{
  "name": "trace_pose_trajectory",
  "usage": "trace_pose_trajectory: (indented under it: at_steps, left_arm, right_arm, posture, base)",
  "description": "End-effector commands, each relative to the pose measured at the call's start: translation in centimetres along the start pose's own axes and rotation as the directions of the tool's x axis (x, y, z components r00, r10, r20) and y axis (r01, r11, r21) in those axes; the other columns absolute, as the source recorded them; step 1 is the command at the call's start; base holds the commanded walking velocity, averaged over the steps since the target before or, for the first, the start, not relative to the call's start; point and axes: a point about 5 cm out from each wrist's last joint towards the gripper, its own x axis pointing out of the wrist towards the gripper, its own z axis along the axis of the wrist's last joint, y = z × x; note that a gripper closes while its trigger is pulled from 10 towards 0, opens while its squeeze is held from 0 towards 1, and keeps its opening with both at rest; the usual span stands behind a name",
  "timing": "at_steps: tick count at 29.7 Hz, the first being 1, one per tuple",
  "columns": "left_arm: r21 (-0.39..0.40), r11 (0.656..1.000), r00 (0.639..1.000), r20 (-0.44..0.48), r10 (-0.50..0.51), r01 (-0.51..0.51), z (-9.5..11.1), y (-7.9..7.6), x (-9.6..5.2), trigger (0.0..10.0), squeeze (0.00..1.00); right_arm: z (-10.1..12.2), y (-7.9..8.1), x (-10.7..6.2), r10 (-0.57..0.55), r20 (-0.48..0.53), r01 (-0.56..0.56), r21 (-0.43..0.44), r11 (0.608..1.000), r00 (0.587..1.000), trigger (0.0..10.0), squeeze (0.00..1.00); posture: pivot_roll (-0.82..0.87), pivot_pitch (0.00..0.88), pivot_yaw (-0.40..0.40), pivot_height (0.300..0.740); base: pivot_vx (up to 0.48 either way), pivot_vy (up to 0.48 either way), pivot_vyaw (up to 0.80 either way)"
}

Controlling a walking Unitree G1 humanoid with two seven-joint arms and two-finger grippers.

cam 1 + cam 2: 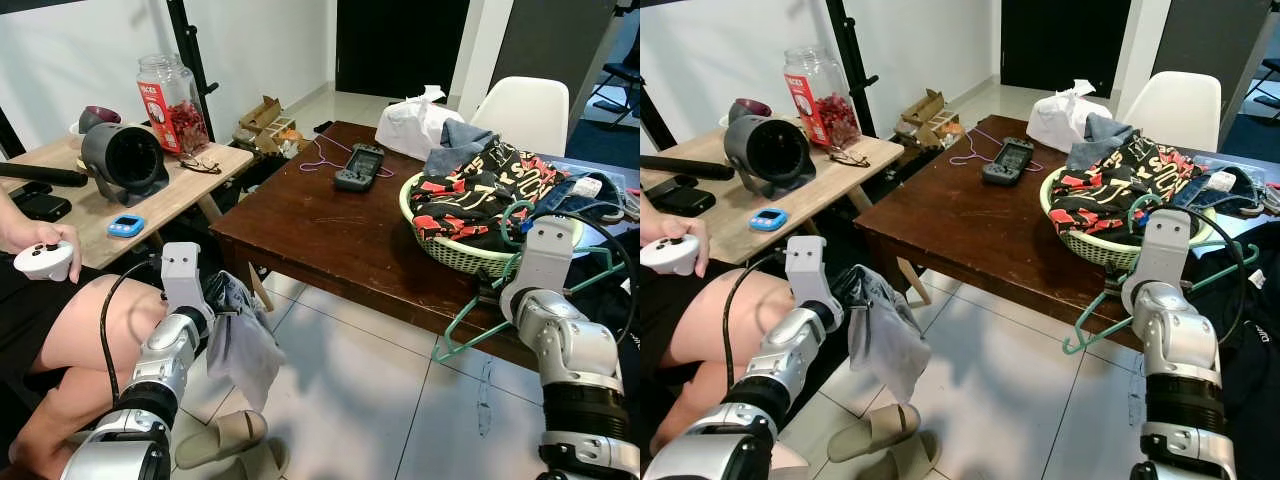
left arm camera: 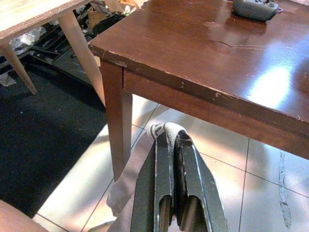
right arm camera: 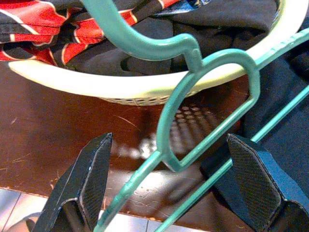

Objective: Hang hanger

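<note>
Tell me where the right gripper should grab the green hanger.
Grip the hanger at its neck loop below the hook, coming from the table's front edge. That loop already sits between the open right gripper fingers, while the arms slant over the edge and the hook lies toward the basket.

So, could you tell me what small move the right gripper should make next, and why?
Probably close the right gripper on the green hanger. Its fingers stand open on either side of the hanger's neck, which leans at the brown table edge by the basket. The left gripper already pinches the grey cloth.
</note>
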Motion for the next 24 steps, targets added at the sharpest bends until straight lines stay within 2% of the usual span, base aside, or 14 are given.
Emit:
trace_pose_trajectory:
  at_steps: [1,6,8,11,19,20,21,24]
  left_arm:
    - [-0.008,1.0,1.0,0.002,0.01,-0.01,-0.3,0.2,-0.2,10.0,0.0]
    - [-0.01,1.0,1.0,0.005,0.008,-0.008,-0.3,0.1,-0.2,10.0,0.0]
    - [-0.01,1.0,1.0,0.007,0.004,-0.004,-0.3,-0.1,-0.2,10.0,0.0]
    - [-0.011,1.0,1.0,0.009,0.002,-0.002,-0.3,-0.2,-0.2,10.0,0.0]
    - [-0.017,1.0,1.0,0.018,-0.006,0.006,-0.3,-0.7,-0.2,10.0,0.0]
    - [-0.02,1.0,1.0,0.02,-0.008,0.009,-0.3,-0.8,-0.3,10.0,0.0]
    - [-0.023,1.0,1.0,0.023,-0.011,0.012,-0.4,-0.9,-0.3,10.0,0.0]
    - [-0.026,1.0,1.0,0.025,-0.014,0.014,-0.4,-1.0,-0.3,10.0,0.0]
  right_arm:
    - [-0.3,0.3,0.2,0.003,-0.012,-0.003,0.008,1.0,1.0,10.0,0.0]
    - [-0.6,0.8,0.5,-0.013,-0.013,0.013,0.015,1.0,1.0,10.0,0.0]
    - [-0.9,1.7,1.2,-0.031,0.004,0.031,0.055,0.998,1.0,10.0,0.0]
    - [-1.0,2.1,1.6,-0.046,0.018,0.045,0.072,0.996,0.999,10.0,0.0]
    - [-0.9,1.9,2.4,-0.092,0.046,0.088,0.079,0.993,0.995,10.0,0.0]
    - [-0.8,1.8,2.5,-0.099,0.054,0.095,0.078,0.992,0.994,3.6,0.0]
    - [-0.6,1.7,2.5,-0.104,0.061,0.099,0.079,0.992,0.993,0.0,0.0]
    - [-0.5,1.6,2.6,-0.106,0.068,0.101,0.08,0.992,0.992,0.0,0.0]
  posture:
    - [0.0,0.014,0.035,0.74]
    - [0.0,0.019,0.034,0.74]
    - [0.01,0.022,0.03,0.74]
    - [0.02,0.022,0.027,0.74]
    - [0.04,0.039,0.014,0.74]
    - [0.04,0.043,0.013,0.74]
    - [0.05,0.047,0.011,0.74]
    - [0.04,0.05,0.011,0.74]
  base:
    - [0.0,0.0,0.0]
    - [0.0,0.0,0.0]
    - [0.0,0.0,0.0]
    - [0.0,0.0,0.0]
    - [0.0,0.0,0.0]
    - [0.0,0.0,0.0]
    - [0.0,0.0,0.0]
    - [0.0,0.0,0.0]
